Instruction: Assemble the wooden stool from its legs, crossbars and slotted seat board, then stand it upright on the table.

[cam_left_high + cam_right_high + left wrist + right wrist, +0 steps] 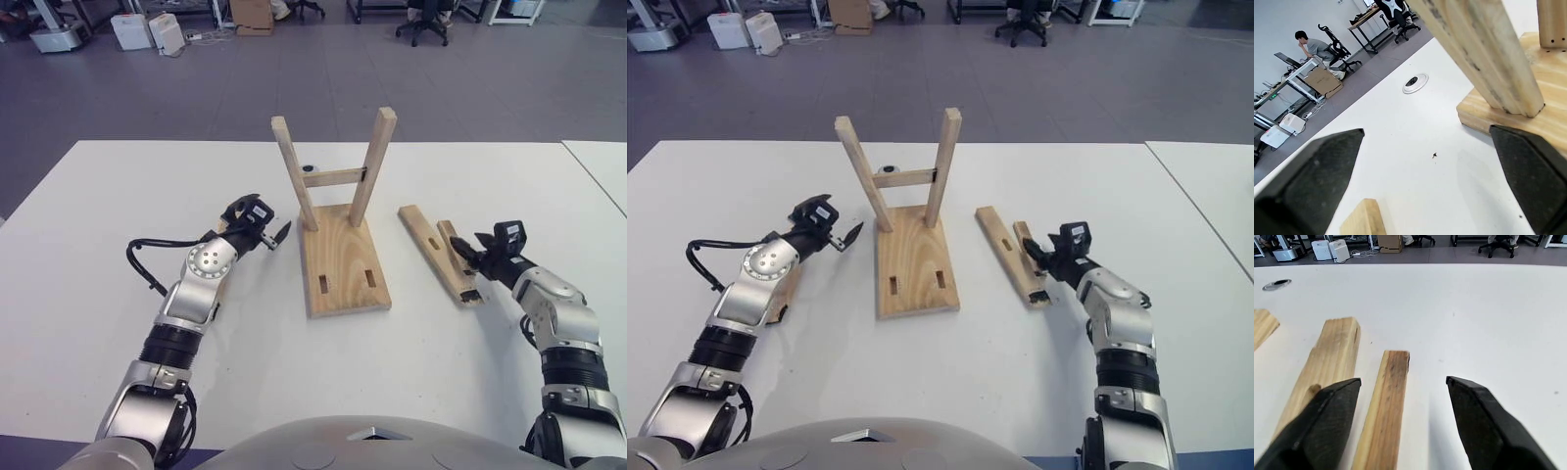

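Right gripper point(468, 257) was partly open, holding nothing, lined up on the loose crossbar point(1385, 401), which pointed straight away from it, spare leg point(1327, 362) just beside. Left gripper point(277, 235) sat open and empty by the seat board point(343, 266).

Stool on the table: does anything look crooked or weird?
Yes. On the flat seat board, the left leg and right leg lean apart at the top, not straight; two slots are empty.
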Controlling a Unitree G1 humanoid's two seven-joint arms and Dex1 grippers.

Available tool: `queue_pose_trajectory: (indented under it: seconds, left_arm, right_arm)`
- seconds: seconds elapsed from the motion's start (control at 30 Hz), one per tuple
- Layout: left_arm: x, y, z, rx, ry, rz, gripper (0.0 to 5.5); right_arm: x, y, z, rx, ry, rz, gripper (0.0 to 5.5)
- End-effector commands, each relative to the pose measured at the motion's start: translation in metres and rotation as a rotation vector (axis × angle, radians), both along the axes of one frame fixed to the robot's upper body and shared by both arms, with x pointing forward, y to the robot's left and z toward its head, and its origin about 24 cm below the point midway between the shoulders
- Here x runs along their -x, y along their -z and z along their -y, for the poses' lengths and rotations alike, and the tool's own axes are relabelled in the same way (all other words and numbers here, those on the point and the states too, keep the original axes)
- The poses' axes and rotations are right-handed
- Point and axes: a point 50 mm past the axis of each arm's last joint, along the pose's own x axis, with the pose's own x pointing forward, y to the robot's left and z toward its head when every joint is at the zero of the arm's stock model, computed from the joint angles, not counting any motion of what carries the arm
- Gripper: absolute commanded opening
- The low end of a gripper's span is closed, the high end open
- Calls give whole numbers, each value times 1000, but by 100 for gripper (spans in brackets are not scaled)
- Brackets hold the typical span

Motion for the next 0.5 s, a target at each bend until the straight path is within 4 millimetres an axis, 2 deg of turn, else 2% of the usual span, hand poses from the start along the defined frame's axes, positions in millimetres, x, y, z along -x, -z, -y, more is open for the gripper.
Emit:
queue_pose_trajectory:
  seconds: [0.03,0.23,0.37,0.4,0.43,0.47,0.5]
  left_arm:
    - [7,2,-4,9,-20,-20,473]
    - [8,-13,-1,12,-20,15,473]
    - [26,-50,3,130,25,109,473]
    - [29,-66,8,214,60,143,473]
    - [31,-91,13,341,99,196,473]
    - [30,-122,18,506,128,273,473]
    - [29,-150,23,681,160,320,473]
  right_arm:
    - [5,13,-6,11,8,-68,313]
    - [15,22,-7,31,12,-134,200]
    - [20,28,-7,81,56,-161,135]
    - [13,17,-3,131,79,-69,130]
    - [0,-10,3,144,116,77,130]
    - [-19,-56,7,178,138,277,130]
    - [-33,-105,0,203,104,473,130]
